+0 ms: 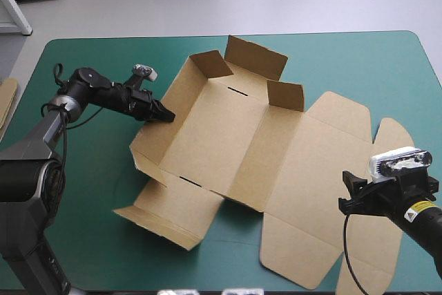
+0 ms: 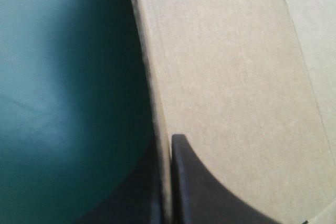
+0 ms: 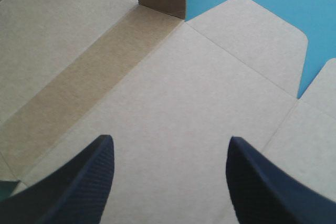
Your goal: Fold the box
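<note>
The box [image 1: 228, 136] lies opened out on the teal-green tabletop [image 1: 359, 60], with its far flaps and left wall partly raised. The brown board is matte and scored with creases. It is judged light, stiff between the creases and liable to spring back. The left gripper [image 1: 164, 113] is clamped on the box's left wall edge. The right gripper [image 3: 169, 148] hangs over the box's lid panel, fingers apart. Free edges beside a crease look the best places to grip.

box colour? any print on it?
The box is plain brown, no print visible; high view shows it best.
</note>
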Robot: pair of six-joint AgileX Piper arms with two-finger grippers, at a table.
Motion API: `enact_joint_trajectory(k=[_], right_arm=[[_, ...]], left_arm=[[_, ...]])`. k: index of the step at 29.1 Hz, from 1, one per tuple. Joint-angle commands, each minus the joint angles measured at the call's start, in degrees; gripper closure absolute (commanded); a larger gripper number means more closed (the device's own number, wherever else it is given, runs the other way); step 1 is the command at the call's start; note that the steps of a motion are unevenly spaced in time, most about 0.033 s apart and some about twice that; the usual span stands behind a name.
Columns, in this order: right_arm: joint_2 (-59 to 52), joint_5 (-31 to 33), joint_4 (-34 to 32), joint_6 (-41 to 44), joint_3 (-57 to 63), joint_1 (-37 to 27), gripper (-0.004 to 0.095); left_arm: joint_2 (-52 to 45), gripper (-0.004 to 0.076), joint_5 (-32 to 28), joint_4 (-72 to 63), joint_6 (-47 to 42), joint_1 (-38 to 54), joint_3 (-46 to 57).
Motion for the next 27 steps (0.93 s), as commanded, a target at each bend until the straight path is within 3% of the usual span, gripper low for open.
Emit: enact_joint_trajectory(k=[1,5,8,16,21,27], right_arm=[[0.36,-2.85,0.23,0.00,-2.00,0.13,0.0331],[0.36,-2.02,0.23,0.00,-2.00,0.13,0.0331],[0.36,-1.70,0.23,0.00,-2.00,0.13,0.0331],[0.36,-1.70,0.23,0.00,-2.00,0.13,0.0331],[0.36,-2.23,0.23,0.00,-2.00,0.13,0.0331],[0.36,-5.33,-1.59,2.51,-2.00,0.13,0.0331]], left_arm=[[-1.69,0.0732,2.44,5.11,1.07,-0.15,-10.04],[0.51,0.0732,2.54,11.75,4.84,-1.10,-21.49],[1.75,0.0732,2.13,15.84,18.57,-3.79,-29.12],[2.69,0.0732,-8.91,23.11,25.85,-13.16,-35.85],[2.18,0.0733,-8.62,32.13,22.59,-19.45,-36.46],[-1.46,0.0733,-6.70,42.10,11.46,-26.27,-36.46]])
